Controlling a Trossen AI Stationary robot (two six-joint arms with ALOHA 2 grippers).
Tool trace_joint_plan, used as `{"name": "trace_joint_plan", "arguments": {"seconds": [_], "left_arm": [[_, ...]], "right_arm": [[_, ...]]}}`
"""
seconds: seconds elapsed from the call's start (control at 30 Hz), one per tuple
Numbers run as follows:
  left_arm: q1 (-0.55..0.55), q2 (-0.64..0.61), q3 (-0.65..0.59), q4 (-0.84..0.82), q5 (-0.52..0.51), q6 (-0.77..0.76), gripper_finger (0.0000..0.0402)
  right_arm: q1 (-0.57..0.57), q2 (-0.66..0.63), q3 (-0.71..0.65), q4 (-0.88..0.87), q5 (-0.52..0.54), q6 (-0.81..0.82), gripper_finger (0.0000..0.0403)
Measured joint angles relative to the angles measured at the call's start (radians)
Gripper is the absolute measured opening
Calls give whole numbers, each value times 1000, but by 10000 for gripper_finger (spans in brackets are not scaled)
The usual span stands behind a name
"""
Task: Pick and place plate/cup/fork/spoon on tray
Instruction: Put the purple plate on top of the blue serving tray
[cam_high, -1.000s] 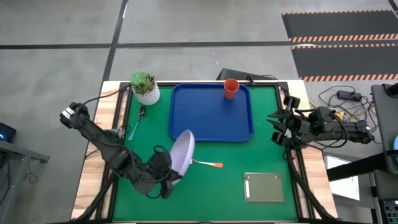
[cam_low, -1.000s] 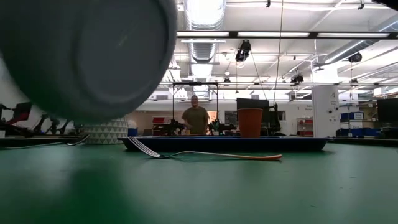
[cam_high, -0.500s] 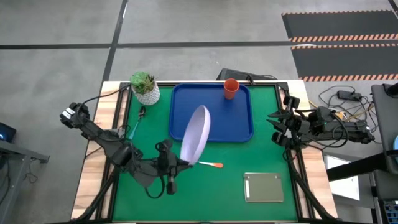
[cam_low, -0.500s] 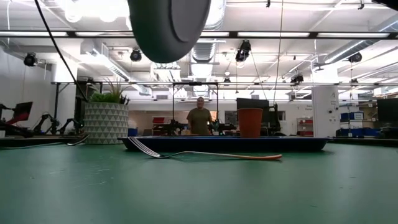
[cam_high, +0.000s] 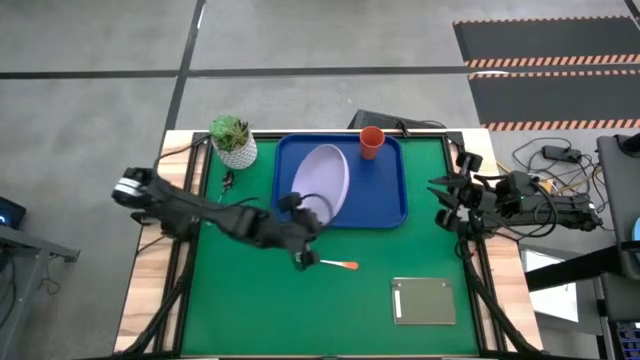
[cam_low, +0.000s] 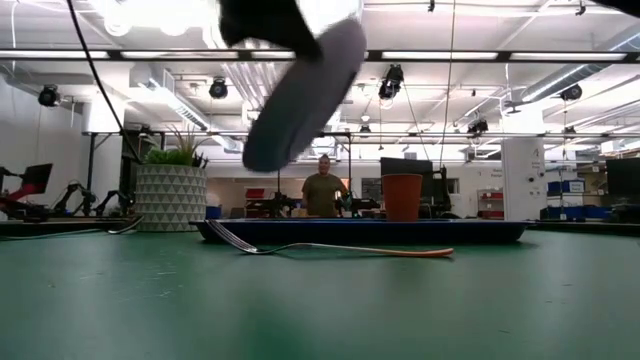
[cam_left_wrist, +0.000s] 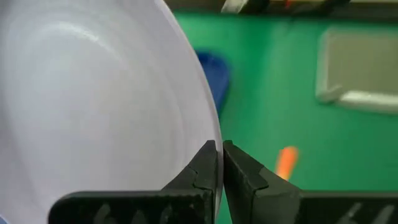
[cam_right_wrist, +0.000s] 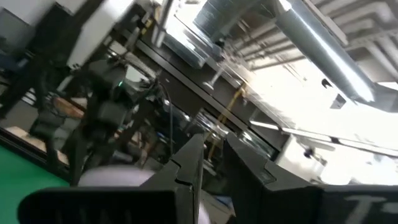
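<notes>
The left gripper (cam_high: 300, 216), fingers pinched on the rim of the lavender plate (cam_high: 325, 180), is holding it tilted above the blue tray (cam_high: 385, 185); next comes lowering, levelling and letting go.

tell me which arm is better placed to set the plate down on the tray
Left. The left gripper is already shut on the plate, holding it tilted above the tray. The right gripper waits at the table's right edge, holding nothing.
</notes>
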Motion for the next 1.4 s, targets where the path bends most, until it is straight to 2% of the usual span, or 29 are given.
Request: {"name": "trace_joint_plan", "arguments": {"seconds": [0.17, 0.43, 0.83, 1.4], "left_arm": [[93, 113, 0, -10, 80, 42, 0], [167, 197, 4, -57, 86, 54, 0], [249, 249, 3, -66, 86, 81, 0], [275, 253, -3, -64, 94, 70, 0]], "right_arm": [[0, 0, 0, -12, 14, -4, 52], [0, 0, 0, -15, 16, -11, 52], [0, 0, 0, -15, 17, -11, 52], [0, 0, 0, -16, 17, -10, 52]]}}
